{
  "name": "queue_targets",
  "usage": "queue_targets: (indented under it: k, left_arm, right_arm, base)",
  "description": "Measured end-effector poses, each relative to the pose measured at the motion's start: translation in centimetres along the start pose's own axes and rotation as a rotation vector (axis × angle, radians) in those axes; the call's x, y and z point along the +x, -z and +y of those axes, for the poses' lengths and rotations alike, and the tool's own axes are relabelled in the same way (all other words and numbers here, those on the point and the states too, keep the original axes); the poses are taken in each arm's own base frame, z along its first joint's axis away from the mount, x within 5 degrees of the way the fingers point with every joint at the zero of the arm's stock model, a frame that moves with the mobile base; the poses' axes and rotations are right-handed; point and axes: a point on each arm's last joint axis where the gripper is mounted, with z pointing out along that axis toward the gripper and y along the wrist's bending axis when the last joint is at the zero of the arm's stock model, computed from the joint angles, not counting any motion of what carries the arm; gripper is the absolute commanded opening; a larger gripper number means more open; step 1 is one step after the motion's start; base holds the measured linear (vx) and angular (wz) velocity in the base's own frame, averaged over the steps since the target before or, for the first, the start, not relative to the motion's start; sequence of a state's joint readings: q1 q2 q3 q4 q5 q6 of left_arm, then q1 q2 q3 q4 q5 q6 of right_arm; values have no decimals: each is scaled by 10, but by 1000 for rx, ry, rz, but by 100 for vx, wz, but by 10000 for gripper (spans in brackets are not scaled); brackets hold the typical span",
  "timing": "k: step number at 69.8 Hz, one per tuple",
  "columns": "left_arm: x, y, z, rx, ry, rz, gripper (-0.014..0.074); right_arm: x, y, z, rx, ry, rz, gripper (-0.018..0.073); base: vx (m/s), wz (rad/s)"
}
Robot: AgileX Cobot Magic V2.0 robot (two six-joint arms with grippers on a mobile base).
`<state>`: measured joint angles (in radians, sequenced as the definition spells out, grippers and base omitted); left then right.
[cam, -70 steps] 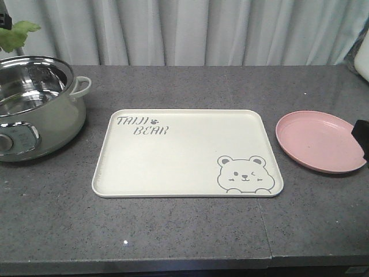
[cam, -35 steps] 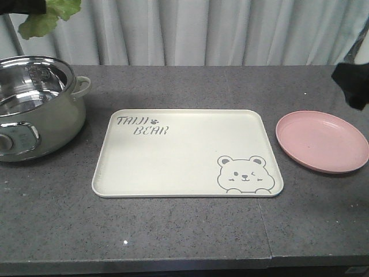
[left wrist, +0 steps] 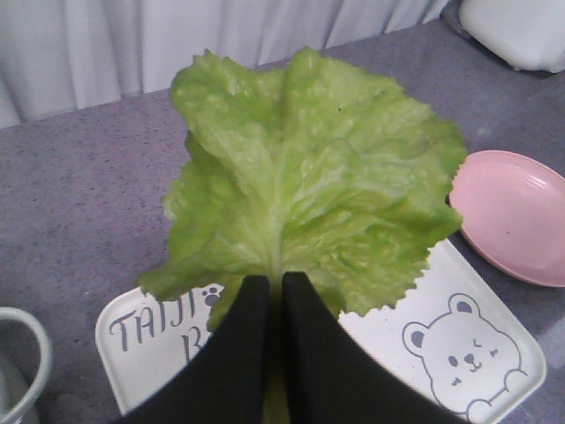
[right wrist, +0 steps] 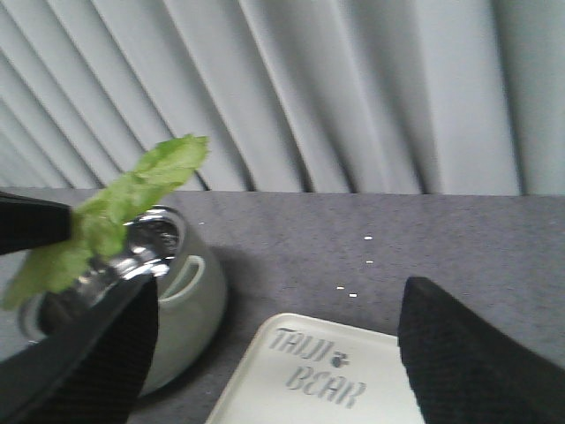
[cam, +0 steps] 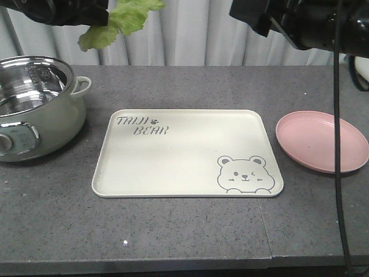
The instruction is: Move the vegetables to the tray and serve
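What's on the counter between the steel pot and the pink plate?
Only the cream tray, nothing on it, lying apart from both pot and plate; the front view shows this.

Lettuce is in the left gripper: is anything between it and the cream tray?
Nothing visible. The lettuce leaf hangs pinched in the left gripper above the counter's back left, and the tray lies bare. The pot stands left of the tray, the pink plate right of it, both off the path.

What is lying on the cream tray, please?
Nothing: the front view shows the whole tray bare but for its print, none of it covered. The lettuce leaf hangs in the left end effector.
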<state>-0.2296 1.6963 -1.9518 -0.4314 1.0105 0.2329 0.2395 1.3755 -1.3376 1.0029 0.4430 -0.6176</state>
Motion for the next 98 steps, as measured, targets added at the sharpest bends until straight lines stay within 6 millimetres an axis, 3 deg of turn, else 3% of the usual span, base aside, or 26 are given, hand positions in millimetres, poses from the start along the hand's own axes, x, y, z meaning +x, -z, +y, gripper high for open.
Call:
queue_targets:
  k: [16,33,61,87,98]
  left_arm:
    - [3,-19,-26,63,-49,18,-7]
    - [2,-22,-32,72,-60,-6,-7]
    - [3,-32,-34,114,-24,-3,-7]
    - [5,-36,-60,175,-70,-5,-7]
    - [8,-43,-66,193,-75,15,-7]
  right_arm:
    - [3,-31,4,-245,-180,-54,538]
    - [22,-60,-11,-268,-248,-8,538]
    - [37,-77,-22,-261,-300,47,538]
    - [46,-85,-25,-282,-318,83,535]
    - [46,-84,-24,-291,-316,86,435]
  base:
    - [0,0]
    - [0,0]
    - [0,0]
    - [0,0]
    - [0,0]
